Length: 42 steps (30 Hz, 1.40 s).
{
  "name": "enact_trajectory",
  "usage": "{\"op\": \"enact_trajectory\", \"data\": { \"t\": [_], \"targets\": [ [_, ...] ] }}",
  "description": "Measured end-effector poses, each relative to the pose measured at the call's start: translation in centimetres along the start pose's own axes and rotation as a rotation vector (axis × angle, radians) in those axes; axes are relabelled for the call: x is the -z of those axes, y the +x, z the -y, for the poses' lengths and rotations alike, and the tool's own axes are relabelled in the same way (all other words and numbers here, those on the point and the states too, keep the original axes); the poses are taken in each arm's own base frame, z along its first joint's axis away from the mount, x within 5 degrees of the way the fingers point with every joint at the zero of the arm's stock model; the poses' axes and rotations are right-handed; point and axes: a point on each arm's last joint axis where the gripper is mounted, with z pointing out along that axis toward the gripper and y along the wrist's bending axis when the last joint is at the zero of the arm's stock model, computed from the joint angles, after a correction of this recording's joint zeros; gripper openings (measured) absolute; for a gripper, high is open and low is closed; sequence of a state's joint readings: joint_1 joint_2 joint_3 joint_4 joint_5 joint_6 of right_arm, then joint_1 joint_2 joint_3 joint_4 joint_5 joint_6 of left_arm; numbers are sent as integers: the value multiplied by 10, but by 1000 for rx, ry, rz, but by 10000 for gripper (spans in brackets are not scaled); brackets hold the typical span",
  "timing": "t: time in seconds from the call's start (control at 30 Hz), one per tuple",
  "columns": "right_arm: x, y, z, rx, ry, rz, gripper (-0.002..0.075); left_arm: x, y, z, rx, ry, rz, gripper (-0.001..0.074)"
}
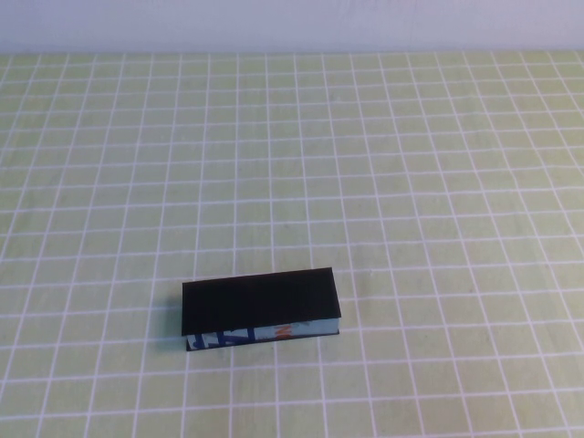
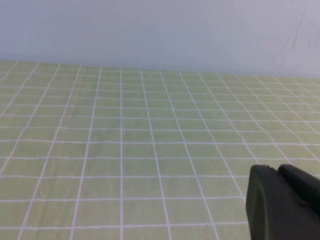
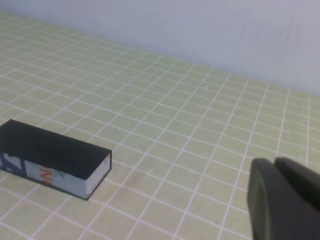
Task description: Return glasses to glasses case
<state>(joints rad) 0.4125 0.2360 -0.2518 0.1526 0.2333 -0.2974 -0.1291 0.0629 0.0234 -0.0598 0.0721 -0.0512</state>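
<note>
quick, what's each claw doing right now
left claw: off the high view, holding nothing seen, shut
right claw: same, apart from the glasses case

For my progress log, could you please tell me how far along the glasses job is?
The glasses case lies closed on the table, and no glasses show outside it, so packing looks done. The left gripper and right gripper are off it, holding nothing visible. Nothing obvious remains.

From my station, neither arm enters the high view. Left gripper (image 2: 287, 205) — only a dark corner shows in its wrist view, cut off by the frame edge; fingers shut. Right gripper (image 3: 285, 200) — same, clipped at the corner. Glasses case (image 1: 261, 310) lies closed, so its inside is hidden; the side print is too small to read.
</note>
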Motion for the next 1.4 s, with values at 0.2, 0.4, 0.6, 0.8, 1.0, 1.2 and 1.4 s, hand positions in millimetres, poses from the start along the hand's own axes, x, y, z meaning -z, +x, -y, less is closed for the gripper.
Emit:
{"op": "enact_trajectory", "data": {
  "t": [0.2, 0.4, 0.6, 0.8, 1.0, 1.2, 1.4],
  "targets": [
    [0, 0, 0, 0, 0, 0, -18, 4, 5, -1, 2, -21, -34, -2],
    [0, 0, 0, -2, -1, -2, -18, 7, 20, -3, 30, -44, -193, -2],
    [0, 0, 0, -2, -2, -4, -18, 8, 22, -5, -12, -61, -207, -2],
    [0, 0, -1, -4, -8, -3, -18, 8, 22, -6, -23, -64, -208, -1],
    [0, 0, -1, -4, -8, -3, -18, 8, 22, -6, -25, -65, -208, -2],
    [0, 0, -1, -5, -8, -3, -18, 8, 22, -6, -25, -65, -208, -1],
    [0, 0, -1, -5, -8, -3, -18, 8, 22, -6, -25, -65, -208, -2]
  ]
}}
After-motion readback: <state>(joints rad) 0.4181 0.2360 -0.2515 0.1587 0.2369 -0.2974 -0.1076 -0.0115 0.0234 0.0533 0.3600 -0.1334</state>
